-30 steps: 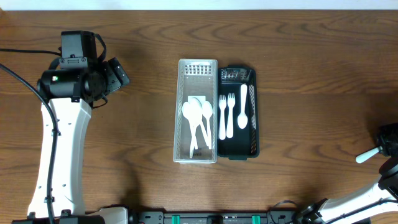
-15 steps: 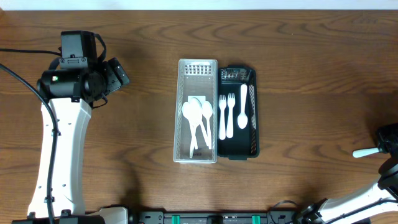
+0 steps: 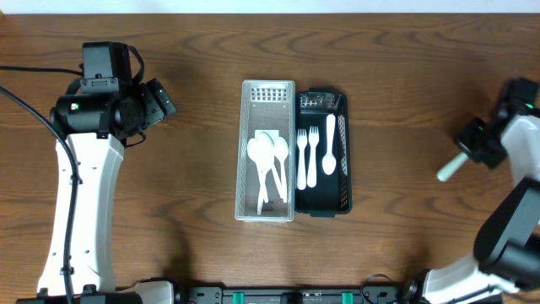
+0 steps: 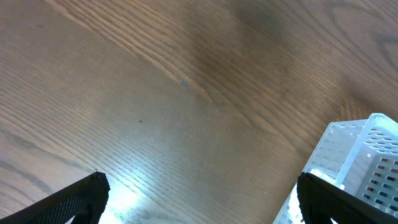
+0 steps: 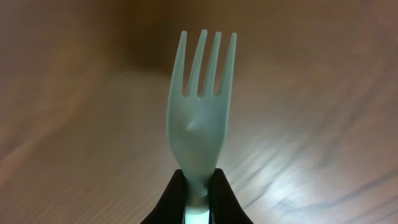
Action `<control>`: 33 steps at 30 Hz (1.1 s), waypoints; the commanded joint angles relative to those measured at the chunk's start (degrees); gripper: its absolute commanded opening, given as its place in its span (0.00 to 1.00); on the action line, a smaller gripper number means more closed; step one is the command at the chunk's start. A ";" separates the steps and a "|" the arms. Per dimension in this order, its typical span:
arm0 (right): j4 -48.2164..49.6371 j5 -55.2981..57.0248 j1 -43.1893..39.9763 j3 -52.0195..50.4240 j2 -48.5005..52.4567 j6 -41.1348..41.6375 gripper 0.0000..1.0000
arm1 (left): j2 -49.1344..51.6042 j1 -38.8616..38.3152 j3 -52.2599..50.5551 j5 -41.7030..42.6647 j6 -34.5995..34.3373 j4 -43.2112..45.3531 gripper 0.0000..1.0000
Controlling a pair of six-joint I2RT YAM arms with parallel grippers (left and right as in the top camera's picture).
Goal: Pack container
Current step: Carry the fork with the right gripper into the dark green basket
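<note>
Wood-grain table [image 3: 405, 67], pale strip [image 3: 270, 5] up top, maybe wall; R gripper [image 5: 199, 186] grips fork [image 5: 200, 112].

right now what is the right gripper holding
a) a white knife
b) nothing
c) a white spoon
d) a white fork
D: in the right wrist view the right gripper pinches the neck of a white fork, whose four tines point away from the camera.
</note>
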 commanded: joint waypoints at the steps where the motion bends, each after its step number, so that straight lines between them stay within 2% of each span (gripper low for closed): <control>1: -1.40 -2.01 6.99 1.84 -5.35 -1.81 0.01 | 0.13 0.24 -0.22 -0.09 -0.50 -0.20 0.98; 9: -8.59 -6.03 26.10 8.44 -9.60 -0.07 0.01 | 0.13 0.24 -0.22 -0.09 -0.52 -1.57 0.98; 16: -7.43 -5.75 39.82 9.94 -9.46 5.53 0.01 | 0.13 0.24 -0.22 -0.09 -0.52 -2.99 0.98; 23: -9.70 -5.31 45.24 9.90 -5.97 9.42 0.01 | 0.13 0.24 -0.22 -0.09 -0.52 -2.95 0.98; 33: -11.43 -5.35 47.12 9.90 2.97 9.38 0.03 | 0.13 0.24 -0.22 -0.09 -0.50 -2.95 0.98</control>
